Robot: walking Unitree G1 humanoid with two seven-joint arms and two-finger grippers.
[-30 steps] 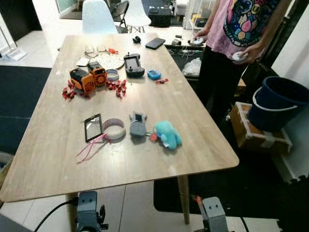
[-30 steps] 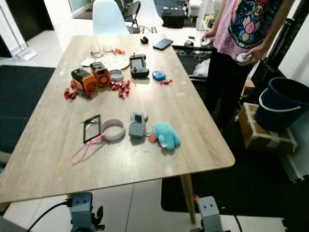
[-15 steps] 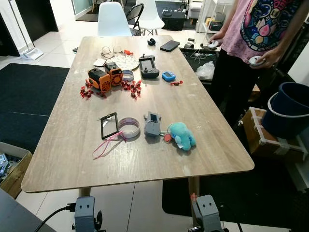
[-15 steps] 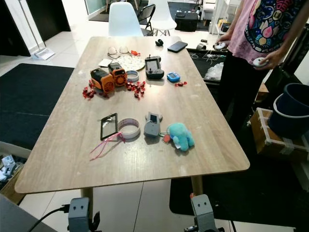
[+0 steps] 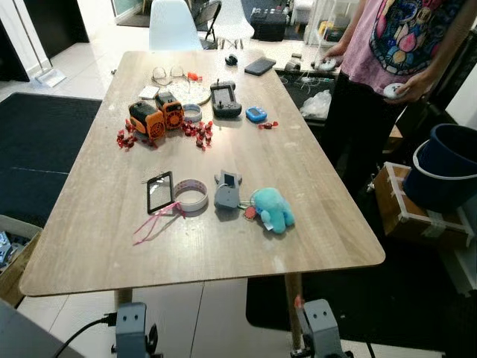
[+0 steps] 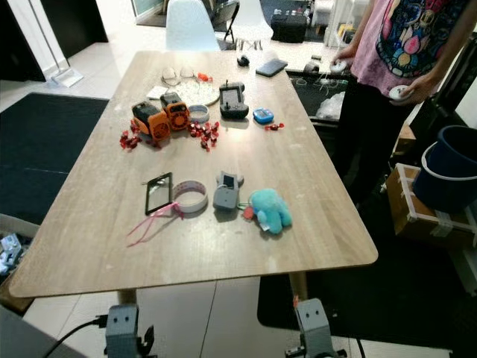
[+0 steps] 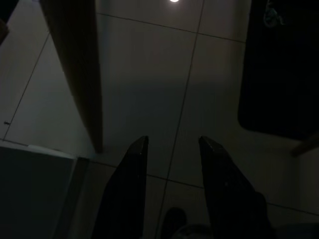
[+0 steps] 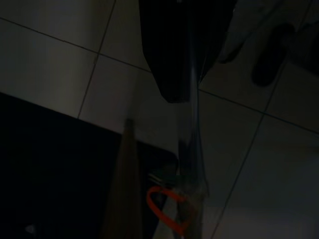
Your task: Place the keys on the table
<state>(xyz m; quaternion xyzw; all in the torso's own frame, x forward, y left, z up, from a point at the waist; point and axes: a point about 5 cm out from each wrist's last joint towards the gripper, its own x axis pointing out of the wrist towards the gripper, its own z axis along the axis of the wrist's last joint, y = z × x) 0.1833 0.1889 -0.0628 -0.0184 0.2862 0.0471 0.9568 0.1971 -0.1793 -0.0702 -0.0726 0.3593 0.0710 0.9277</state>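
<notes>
The keys (image 5: 227,192), a grey fob joined to a teal plush toy (image 5: 272,209), lie on the wooden table (image 5: 298,149) near its front edge, with nothing holding them. Both arms hang below the table edge, their wrists (image 5: 133,328) (image 5: 317,332) low in the eye views. My left gripper (image 7: 172,142) is open over the dim tiled floor, beside a table leg (image 7: 79,74). My right gripper (image 8: 172,97) reads as one dark closed mass above the floor. A thin pale strip and an orange loop (image 8: 162,209) lie beyond its tips; I cannot tell what they are.
By the keys lie a roll of tape (image 5: 191,195), a small black screen (image 5: 159,192) and a pink ribbon (image 5: 153,222). Orange toys (image 5: 153,117), red bits and a controller (image 5: 225,99) sit farther back. A person (image 5: 387,60) stands at the right; a dark bucket (image 5: 443,168) rests on a box.
The whole picture has shifted as the camera moved. The keys and the other things on the table lie as before, and both arms still hang below the edge.
</notes>
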